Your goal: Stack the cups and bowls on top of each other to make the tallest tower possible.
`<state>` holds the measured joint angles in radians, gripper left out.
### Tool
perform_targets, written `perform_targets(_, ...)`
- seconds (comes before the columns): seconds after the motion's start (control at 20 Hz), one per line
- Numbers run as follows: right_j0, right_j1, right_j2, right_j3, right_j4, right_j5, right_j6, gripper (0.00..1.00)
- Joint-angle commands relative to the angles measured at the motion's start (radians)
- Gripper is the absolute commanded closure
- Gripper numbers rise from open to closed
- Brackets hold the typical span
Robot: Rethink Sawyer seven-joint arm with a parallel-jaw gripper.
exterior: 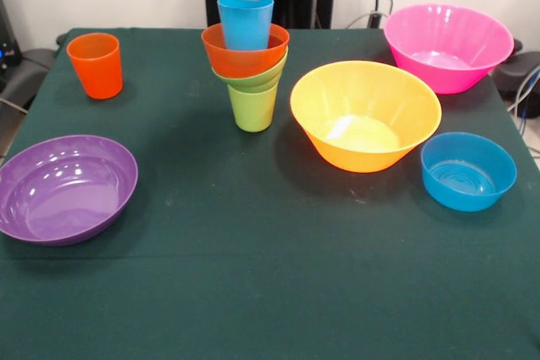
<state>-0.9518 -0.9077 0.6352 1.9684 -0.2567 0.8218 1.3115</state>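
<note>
I see the tower (245,48) upper centre, bowls seated in cups so each nests steady, and the claw is visible at its top.

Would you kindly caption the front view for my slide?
A leaning tower on a lime green cup, with purple, yellow-orange, pink bowls unstacked.

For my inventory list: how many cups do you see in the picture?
3: orange cup alone at far left; lime green cup under the tower; light blue cup higher in it. None seems hidden.
</note>
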Motion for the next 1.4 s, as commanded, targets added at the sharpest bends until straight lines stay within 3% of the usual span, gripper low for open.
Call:
perform_targets(0.05, 0.045, 0.05, -0.035, 0.055, -0.065, 0.054, 0.02, 1.0)
perform_targets(1.4, 0.045, 0.061, -0.038, 0.072, -0.073, 0.028, 0.022, 1.0)
